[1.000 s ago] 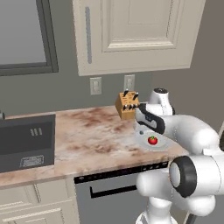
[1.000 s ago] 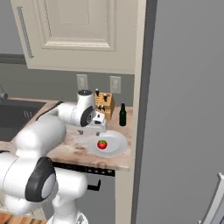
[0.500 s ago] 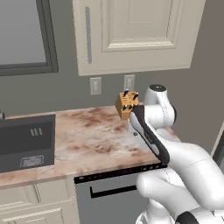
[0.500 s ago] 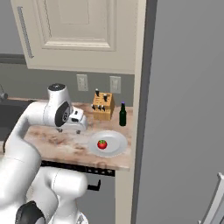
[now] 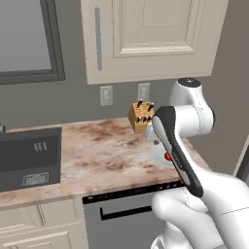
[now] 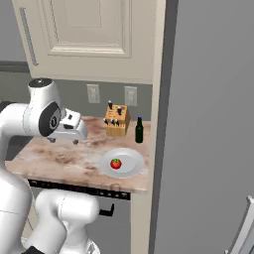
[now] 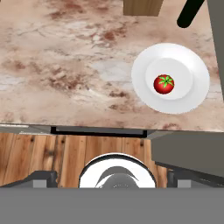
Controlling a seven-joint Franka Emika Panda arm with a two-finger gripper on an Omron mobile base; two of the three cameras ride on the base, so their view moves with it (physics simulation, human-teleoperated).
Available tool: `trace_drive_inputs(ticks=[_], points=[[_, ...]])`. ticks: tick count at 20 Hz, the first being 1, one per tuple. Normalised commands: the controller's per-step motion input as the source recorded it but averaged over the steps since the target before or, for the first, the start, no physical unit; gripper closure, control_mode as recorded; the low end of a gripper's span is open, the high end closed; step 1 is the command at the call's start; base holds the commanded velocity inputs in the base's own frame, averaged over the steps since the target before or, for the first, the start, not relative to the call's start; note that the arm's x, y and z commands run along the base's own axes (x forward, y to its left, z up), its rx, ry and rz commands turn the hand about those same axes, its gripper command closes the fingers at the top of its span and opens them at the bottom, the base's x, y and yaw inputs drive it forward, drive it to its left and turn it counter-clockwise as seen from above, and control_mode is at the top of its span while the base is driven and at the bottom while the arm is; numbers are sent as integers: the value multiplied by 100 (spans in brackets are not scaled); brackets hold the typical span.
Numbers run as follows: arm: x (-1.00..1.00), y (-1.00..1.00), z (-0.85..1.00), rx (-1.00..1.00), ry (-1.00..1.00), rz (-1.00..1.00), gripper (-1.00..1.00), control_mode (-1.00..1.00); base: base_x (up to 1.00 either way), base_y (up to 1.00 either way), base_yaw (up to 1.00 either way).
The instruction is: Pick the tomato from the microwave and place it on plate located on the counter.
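Swung up and away from the plate since a second ago, the gripper hangs wide open and empty over the counter, the tomato sits centred on that plate, so retreating clear, without brushing the knife block, seems all that remains.

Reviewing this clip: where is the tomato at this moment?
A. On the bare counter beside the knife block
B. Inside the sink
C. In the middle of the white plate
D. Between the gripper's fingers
C: the tomato sits in the centre of the plate on the counter, clear of the gripper.
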Motion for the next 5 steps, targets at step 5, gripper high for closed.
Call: trace_drive_inputs(ticks=[5], points=[[-66, 0, 54, 0, -1, 0, -100, -100, 0, 0, 0]])
